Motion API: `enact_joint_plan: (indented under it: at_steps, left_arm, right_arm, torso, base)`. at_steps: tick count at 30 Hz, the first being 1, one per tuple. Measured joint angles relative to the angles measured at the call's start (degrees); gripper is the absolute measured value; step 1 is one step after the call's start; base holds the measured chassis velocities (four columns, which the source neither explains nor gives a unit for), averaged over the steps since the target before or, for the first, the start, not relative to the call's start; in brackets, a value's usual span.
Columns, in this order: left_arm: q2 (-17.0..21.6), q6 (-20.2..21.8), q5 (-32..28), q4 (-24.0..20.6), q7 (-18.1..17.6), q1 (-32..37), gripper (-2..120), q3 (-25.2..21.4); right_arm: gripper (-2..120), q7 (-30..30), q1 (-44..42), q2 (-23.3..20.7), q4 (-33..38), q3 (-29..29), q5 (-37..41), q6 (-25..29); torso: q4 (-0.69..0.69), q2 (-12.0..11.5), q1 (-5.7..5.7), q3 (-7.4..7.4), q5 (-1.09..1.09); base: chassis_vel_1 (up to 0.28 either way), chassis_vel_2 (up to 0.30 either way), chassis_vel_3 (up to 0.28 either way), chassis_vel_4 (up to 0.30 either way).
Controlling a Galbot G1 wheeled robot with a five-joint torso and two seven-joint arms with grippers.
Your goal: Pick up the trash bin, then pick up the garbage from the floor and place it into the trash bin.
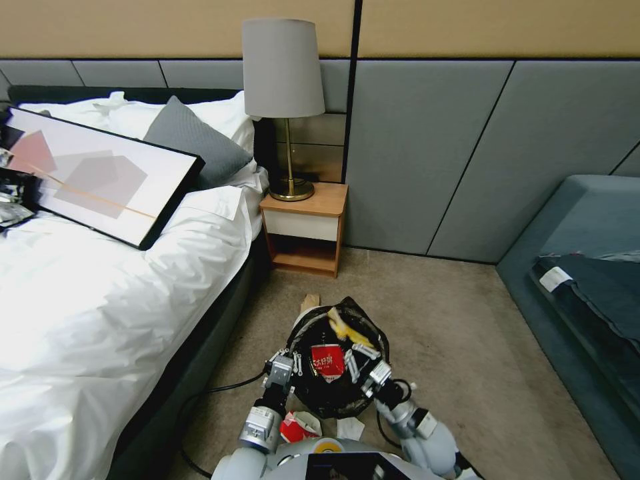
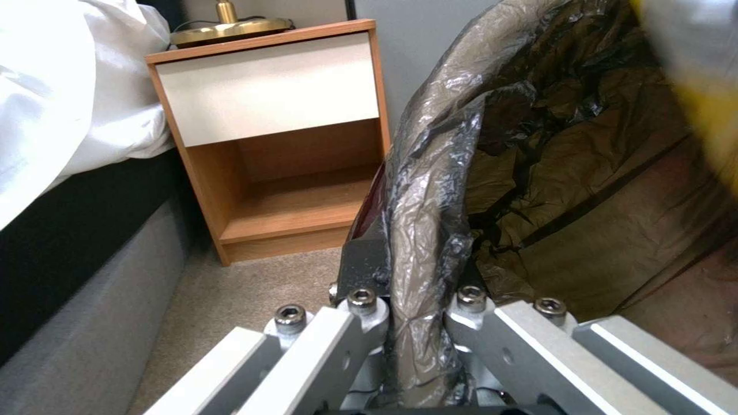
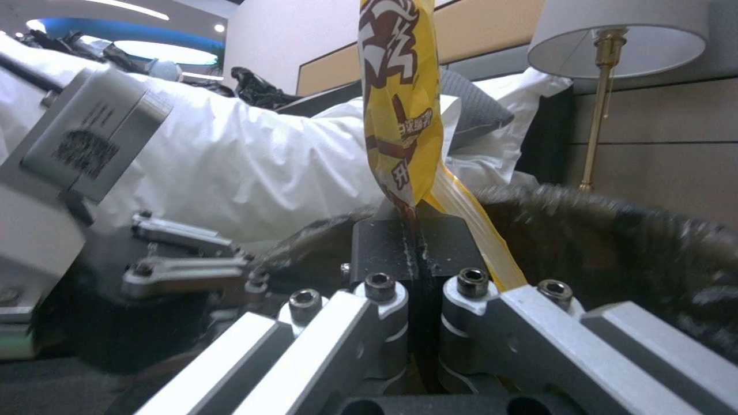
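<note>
Right wrist view, yellow wrapper [image 3: 400,109] pinched in right gripper [image 3: 416,245]

- Left arm reaches up from the lower centre of the head view; its left tool [image 1: 293,363] is clamped on the trash bin [image 1: 337,393] rim, jaws pressed against the bag-covered edge.
- Right arm rises from the lower right of centre; its right tool [image 1: 352,353] pinches a yellow wrapper [image 3: 401,109], pads [image 3: 384,242] closed together over the bin opening.
</note>
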Motion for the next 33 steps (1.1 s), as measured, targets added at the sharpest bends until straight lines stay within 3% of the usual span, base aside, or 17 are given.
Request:
enact_joint_plan:
  at_steps: [19, 22, 24, 33]
  left_arm:
    - [-0.23, -0.04, 0.3, -0.4, 0.02, 0.15, 1, 0.13]
    - [-0.23, -0.05, 0.33, -0.44, 0.03, 0.21, 1, 0.14]
    - [-0.26, -0.1, 0.37, -0.5, 0.04, 0.25, 1, 0.13]
    - [-0.39, -0.17, 0.41, -0.5, 0.07, 0.26, 1, 0.14]
  right_arm:
    - [0, 2.67, 3.65, 1.15, -6.72, 0.56, -2.18, 0.5]
    - [6, 3.08, 4.16, 1.28, -7.22, 0.58, -2.64, 0.5]
    - [19, 3.33, 4.52, 1.4, -7.52, 0.57, -2.82, 0.47]
    - [49, 3.34, 4.52, 1.63, -7.87, 0.59, -3.25, 0.48]
  torso:
    - [0.0, 0.0, 0.0, 0.01, 0.0]
    - [0.0, 0.0, 0.0, 0.0, 0.0]
    - [0.0, 0.0, 0.0, 0.01, 0.0]
    - [0.0, 0.0, 0.0, 0.0, 0.0]
  base:
    - [0.0, 0.0, 0.0, 0.0]
    - [0.0, 0.0, 0.0, 0.0]
    - [0.0, 0.0, 0.0, 0.0]
    - [0.0, 0.0, 0.0, 0.0]
